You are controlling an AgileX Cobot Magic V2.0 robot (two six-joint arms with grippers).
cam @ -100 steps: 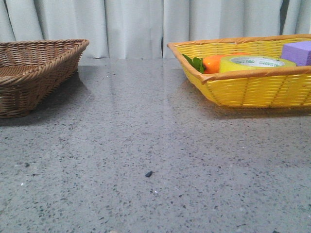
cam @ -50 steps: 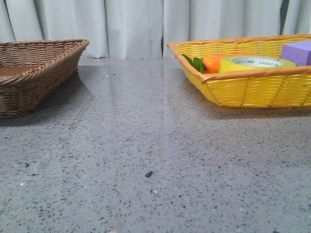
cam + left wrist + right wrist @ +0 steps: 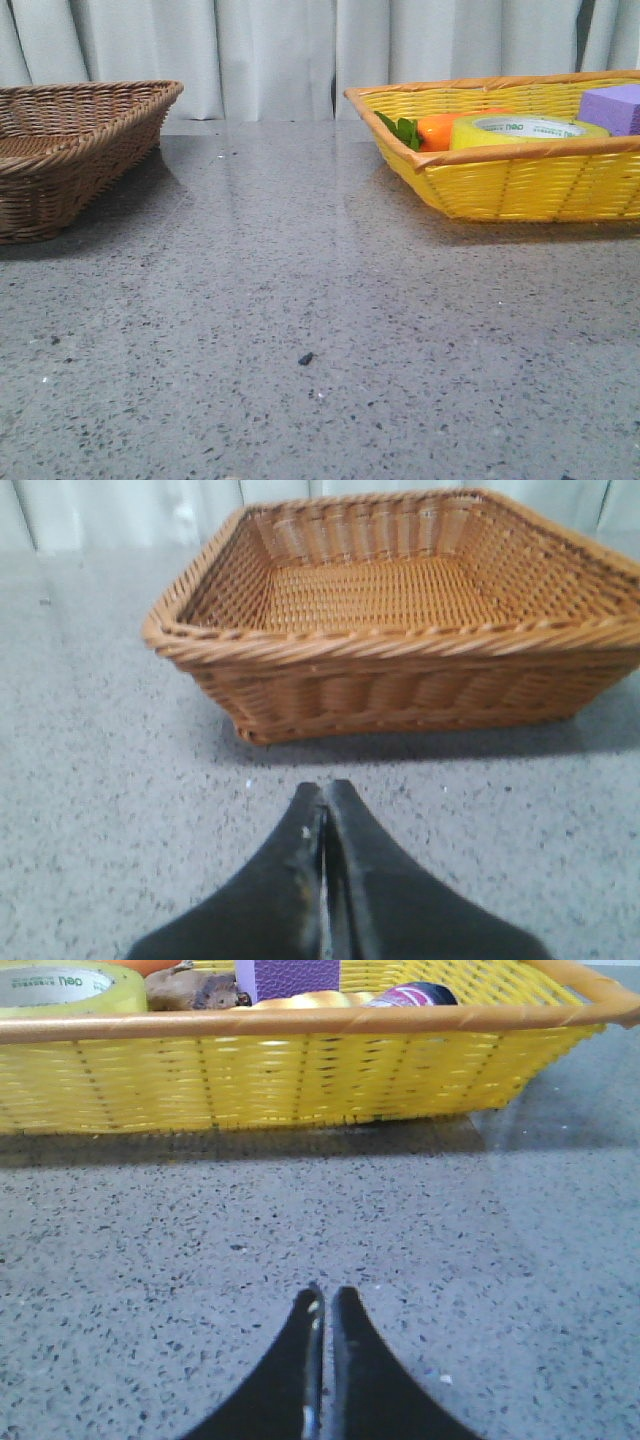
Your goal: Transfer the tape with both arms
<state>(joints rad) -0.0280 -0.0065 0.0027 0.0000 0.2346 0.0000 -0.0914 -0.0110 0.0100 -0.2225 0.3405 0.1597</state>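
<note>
Nothing done yet imo: tape (image 3: 528, 130) sits inside the yellow basket (image 3: 520, 185). Left gripper (image 3: 325, 800) & right gripper (image 3: 322, 1300) both pinched together, empty.

Yellow-green tape (image 3: 528, 131) has a white core with green lettering. Its woven basket (image 3: 520, 185) is yellow, orange-rimmed; the other basket (image 3: 70, 150) is brown wicker. The desk (image 3: 300, 330) is grey, black-speckled. A purple block (image 3: 612, 108).

Left gripper (image 3: 325, 810): I note two matte black tapered fingers, scuffed pale along the inner edges. Right gripper (image 3: 324, 1300): same black tapered pair, smoother, with small whitish nicks near the tips.
</note>
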